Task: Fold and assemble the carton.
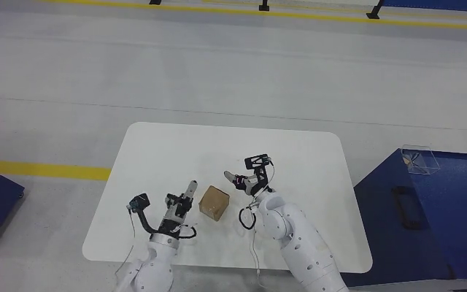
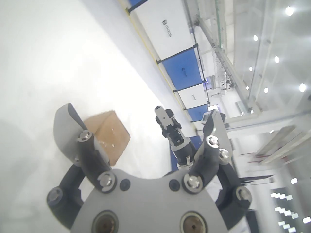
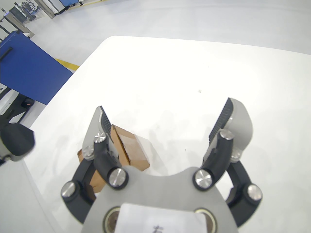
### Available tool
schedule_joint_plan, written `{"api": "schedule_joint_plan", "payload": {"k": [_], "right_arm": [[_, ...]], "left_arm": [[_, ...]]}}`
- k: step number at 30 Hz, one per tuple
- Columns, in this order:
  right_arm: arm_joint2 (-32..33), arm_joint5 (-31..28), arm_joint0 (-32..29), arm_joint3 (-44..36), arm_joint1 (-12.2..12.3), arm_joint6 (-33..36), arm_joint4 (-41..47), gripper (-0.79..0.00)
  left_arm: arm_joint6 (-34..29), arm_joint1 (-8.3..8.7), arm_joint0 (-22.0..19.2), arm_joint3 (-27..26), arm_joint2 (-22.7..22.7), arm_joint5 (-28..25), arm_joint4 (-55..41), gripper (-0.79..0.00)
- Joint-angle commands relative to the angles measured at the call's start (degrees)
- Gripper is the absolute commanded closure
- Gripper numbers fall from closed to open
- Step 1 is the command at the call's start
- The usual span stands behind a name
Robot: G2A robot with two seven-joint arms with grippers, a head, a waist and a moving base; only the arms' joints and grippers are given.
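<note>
A small brown carton (image 1: 214, 202) stands closed on the white table (image 1: 219, 150) near its middle, between my two arms. Its flaps (image 3: 128, 146) meet along a seam with clear tape across them. My left gripper (image 1: 191, 187) hovers open just beside the carton (image 2: 111, 134), with nothing between its fingers (image 2: 66, 120). My right gripper (image 1: 235, 177) is on the carton's other side, down at table level and also open. Its fingers (image 3: 233, 105) stand wide apart and one of them partly hides the carton. The right gripper (image 2: 170, 127) also shows beyond the carton in the left wrist view.
A blue cabinet (image 1: 416, 212) stands past the table's right edge with a clear plastic box (image 1: 419, 157) on top. The table's back half is bare white surface. A yellow floor line (image 1: 51, 171) runs to the left.
</note>
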Motion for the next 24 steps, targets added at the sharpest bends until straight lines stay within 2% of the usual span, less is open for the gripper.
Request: {"api": "schedule_joint_plan", "payload": {"k": [1,4,8,10,14,19,24], "right_arm": [[0.00,0.00,0.00,0.00,0.00,-0.01,0.00,-0.785],[0.00,0.00,0.00,0.00,0.00,-0.01,0.00,-0.785],[0.00,0.00,0.00,0.00,0.00,-0.01,0.00,-0.785],[0.00,0.00,0.00,0.00,0.00,-0.01,0.00,-0.785],[0.00,0.00,0.00,0.00,0.00,-0.01,0.00,-0.785],[0.00,0.00,0.00,0.00,0.00,-0.01,0.00,-0.785],[0.00,0.00,0.00,0.00,0.00,-0.01,0.00,-0.785]], "left_arm": [[5.76,0.55,-0.39,1.92,2.43,-4.71,24.65,-0.785],[13.17,1.02,-0.99,6.20,3.27,-5.04,40.10,-0.785],[14.35,1.40,-2.98,10.87,3.77,-0.88,54.48,-0.785],[12.88,1.45,-3.68,13.35,4.29,-0.02,58.23,-0.785],[9.50,1.44,-5.63,18.15,4.71,1.03,62.82,-0.785],[3.56,1.06,-7.51,22.87,5.62,0.20,62.72,-0.785],[2.86,0.32,-9.93,26.58,7.09,1.03,61.66,-0.785]]}}
